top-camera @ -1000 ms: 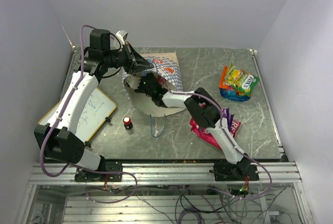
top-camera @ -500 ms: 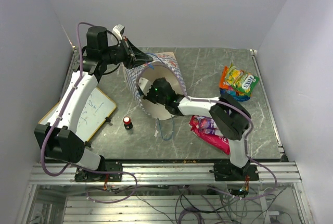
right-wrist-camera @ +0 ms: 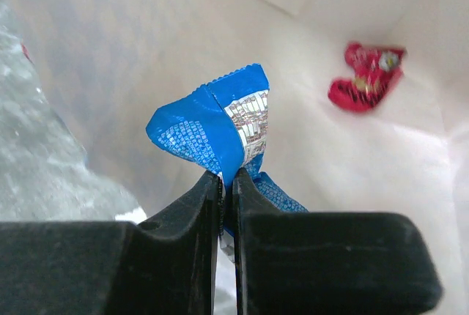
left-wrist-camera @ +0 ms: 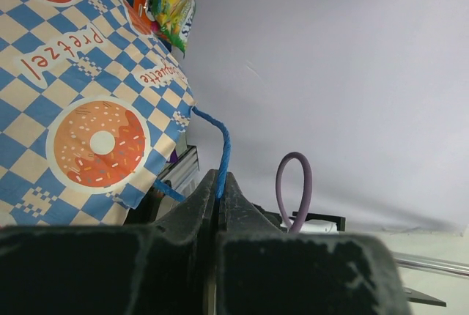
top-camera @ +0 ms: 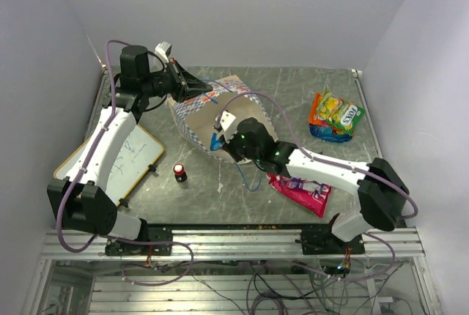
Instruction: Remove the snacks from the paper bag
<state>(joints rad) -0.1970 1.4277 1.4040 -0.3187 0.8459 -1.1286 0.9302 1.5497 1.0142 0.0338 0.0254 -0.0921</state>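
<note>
1. The left hand [left-wrist-camera: 218, 192] pinches the paper bag's [top-camera: 196, 110] blue cord handle [left-wrist-camera: 222, 143].
2. The right hand [right-wrist-camera: 223, 177] grips a blue snack packet [right-wrist-camera: 212, 128] at the bag's mouth.
3. On the counter [top-camera: 286, 95] lie other snacks [top-camera: 334, 116].

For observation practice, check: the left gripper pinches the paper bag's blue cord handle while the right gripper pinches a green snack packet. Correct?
No: the right wrist view shows the right gripper pinching a blue snack packet, not green. The left gripper pinches the blue cord handle of the paper bag.
</note>
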